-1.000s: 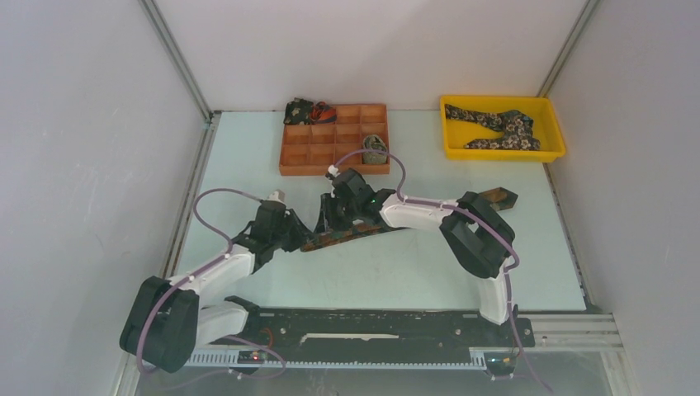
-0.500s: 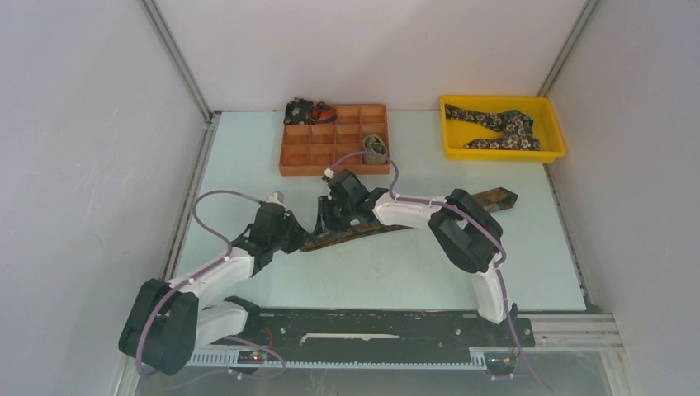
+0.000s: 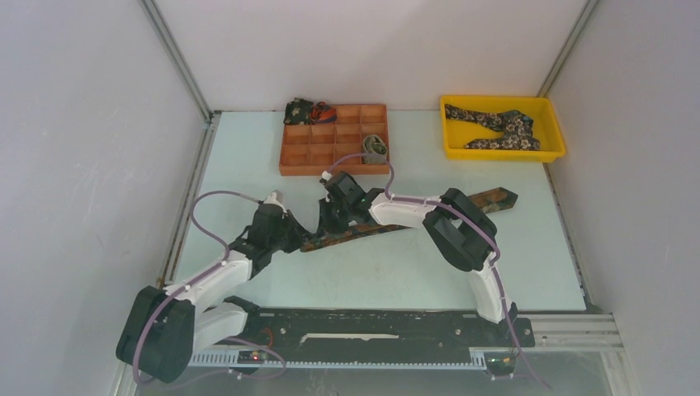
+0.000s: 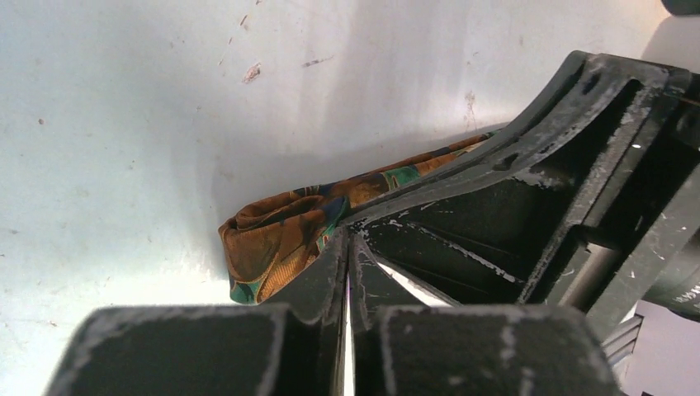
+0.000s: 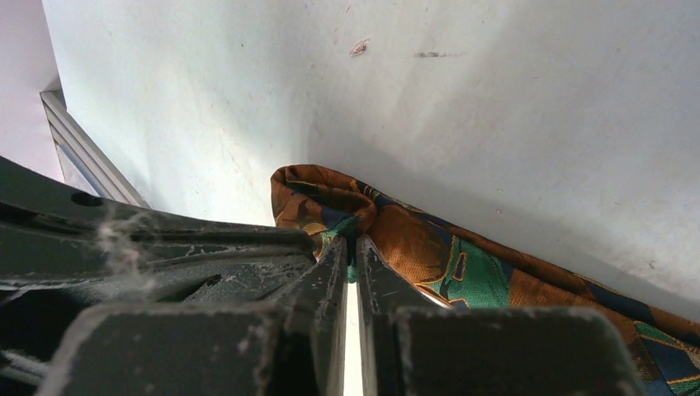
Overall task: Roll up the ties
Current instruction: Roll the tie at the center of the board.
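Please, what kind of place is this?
Probably a robot test cell, not a home: plain white walls enclose a pale table with a tie laid out, an orange compartment tray and a yellow bin.

left hand (image 4: 347,247) and right hand (image 5: 351,247) crowd the left end of the tie (image 3: 489,198) mid-table. tray (image 3: 332,171) blocks the far middle, bin (image 3: 503,154) the far right; open table (image 3: 388,268) lies nearer.

Lab cell: white panels (image 3: 371,49), aluminium frame (image 3: 180,62)
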